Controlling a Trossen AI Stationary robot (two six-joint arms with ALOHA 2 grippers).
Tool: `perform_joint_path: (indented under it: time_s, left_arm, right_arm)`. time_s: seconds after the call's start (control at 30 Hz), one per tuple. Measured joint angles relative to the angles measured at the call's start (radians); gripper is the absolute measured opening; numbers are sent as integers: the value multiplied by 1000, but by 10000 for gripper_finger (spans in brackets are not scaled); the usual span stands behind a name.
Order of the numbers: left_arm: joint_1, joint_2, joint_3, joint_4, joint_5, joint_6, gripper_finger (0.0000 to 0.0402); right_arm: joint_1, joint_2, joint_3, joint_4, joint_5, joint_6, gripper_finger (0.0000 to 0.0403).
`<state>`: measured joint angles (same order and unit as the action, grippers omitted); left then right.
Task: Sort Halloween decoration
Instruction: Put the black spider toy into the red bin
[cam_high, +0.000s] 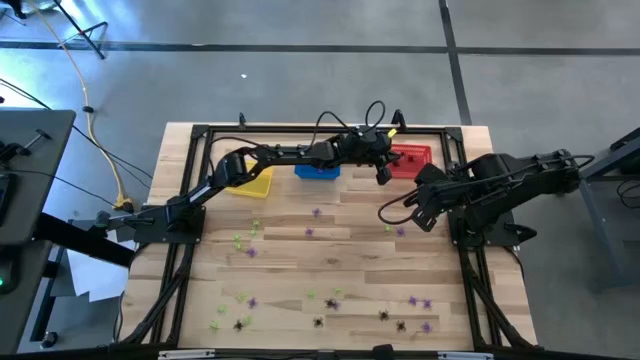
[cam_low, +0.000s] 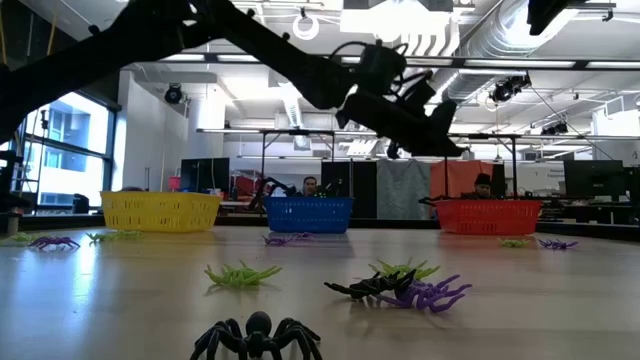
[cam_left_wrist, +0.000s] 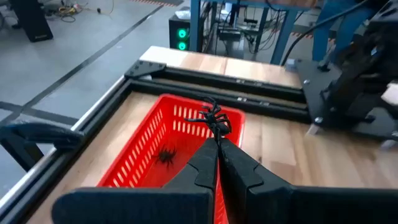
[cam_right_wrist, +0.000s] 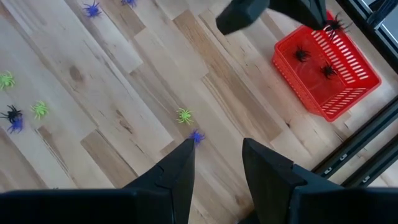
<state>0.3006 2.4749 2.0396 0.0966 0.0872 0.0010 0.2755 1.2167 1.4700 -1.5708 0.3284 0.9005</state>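
The left gripper (cam_left_wrist: 217, 138) hangs over the red basket (cam_left_wrist: 163, 135), fingers pinched tight on a black spider (cam_left_wrist: 214, 118) that dangles from their tips above the basket's open top. From the right wrist camera that same spider (cam_right_wrist: 334, 25) shows at the basket's far rim, under the dark tips of the left arm. Two more black spiders (cam_right_wrist: 300, 55) already lie on the red basket's floor.

The left arm stretches a long way across the table to get there, passing over the yellow basket (cam_high: 251, 183) and the blue basket (cam_high: 317, 171), which sit in a row with the red basket (cam_high: 410, 160) along the far edge of the table (cam_high: 200, 150).

The right gripper (cam_right_wrist: 216, 163) waits just beside the red basket, toward the near edge, its fingers partly open and holding nothing. Below it on the wood lie a yellow-green spider (cam_right_wrist: 184, 115) and a purple spider (cam_right_wrist: 197, 136), close together.

Well away from the red basket, the remaining spiders are strewn over the near half of the table in purple, yellow-green and black. At table height, a black one (cam_low: 256, 336) sits nearest the camera, with a black and purple pair (cam_low: 405, 290) touching just behind it.
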Motion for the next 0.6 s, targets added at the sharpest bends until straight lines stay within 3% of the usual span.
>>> perform_joint_path:
  time_s: [0.37,0.6]
  left_arm:
    - [7,25,16,28,-4,35,5]
    - [4,24,16,36,-8,142,52]
  right_arm:
    - [0,0,0,0,-4,3,130]
    - [0,0,0,0,-4,16,130]
